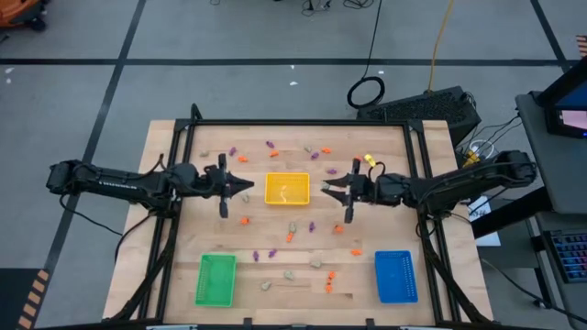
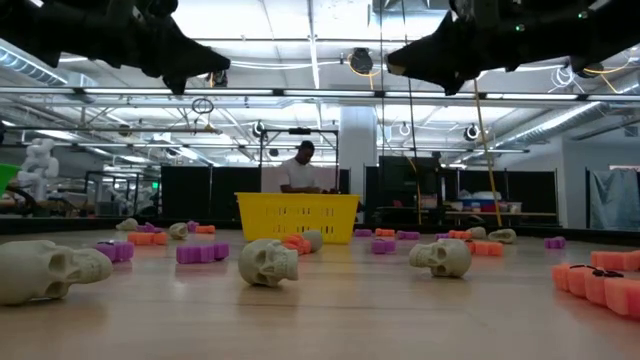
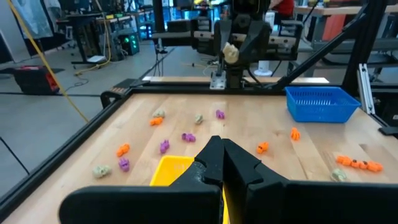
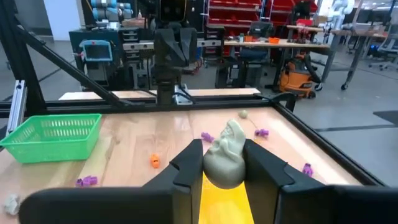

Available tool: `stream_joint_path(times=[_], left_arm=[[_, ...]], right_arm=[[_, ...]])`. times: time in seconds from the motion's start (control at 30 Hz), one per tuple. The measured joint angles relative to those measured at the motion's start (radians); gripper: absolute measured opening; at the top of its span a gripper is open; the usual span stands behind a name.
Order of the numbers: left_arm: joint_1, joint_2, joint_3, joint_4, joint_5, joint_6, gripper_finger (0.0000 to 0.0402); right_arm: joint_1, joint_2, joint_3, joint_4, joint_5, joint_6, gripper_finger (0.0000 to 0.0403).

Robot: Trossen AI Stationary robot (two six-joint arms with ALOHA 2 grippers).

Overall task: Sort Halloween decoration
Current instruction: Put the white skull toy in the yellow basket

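Observation:
Small orange [image 1: 243, 220], purple [image 1: 270, 144] and pale beige skull [image 2: 268, 262] trinkets lie scattered on the wooden table. My right gripper [image 1: 325, 190] hovers level by the right edge of the yellow tray [image 1: 287, 189], shut on a pale beige skull [image 4: 225, 158]. That skull also shows in the left wrist view [image 3: 231, 53]. My left gripper [image 1: 248, 186] hovers level at the tray's left edge, shut, with nothing in it [image 3: 222, 163]. My right gripper pinches the beige skull by its two opposite sides [image 4: 210, 167] between its two fingers [image 4: 186, 163]. The fingers come level from the table's right side. The skull is lifted clear above the table, with the yellow tray showing below it.
A green tray [image 1: 215, 280] stands at the near left and a blue tray [image 1: 395, 276] at the near right. A black frame [image 1: 303, 123] runs round the table. A person [image 2: 298, 170] stands in the room beyond the table.

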Motion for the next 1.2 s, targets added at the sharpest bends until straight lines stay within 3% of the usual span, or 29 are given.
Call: stream_joint_path(times=[0.3,0.63,0.83,1.03,1.2], left_arm=[[0.0,0.034,0.0,0.036,0.0,0.0,0.0],[0.0,0.129,0.0,0.073,0.0,0.004,0.0],[0.0,0.151,0.0,0.082,0.0,0.008,0.0],[0.0,0.151,0.0,0.093,0.0,0.011,0.0],[0.0,0.151,0.0,0.109,0.0,0.032,0.0]], right_arm=[[-0.004,0.126,0.0,0.21,-0.002,-0.057,0.0075],[-0.029,0.189,0.0,0.288,-0.002,-0.103,0.0075],[-0.027,0.196,0.0,0.289,-0.155,-0.38,0.0075],[-0.017,0.196,0.0,0.288,-0.158,-0.768,0.0075],[-0.017,0.196,0.0,0.288,-0.157,-0.852,0.0075]])
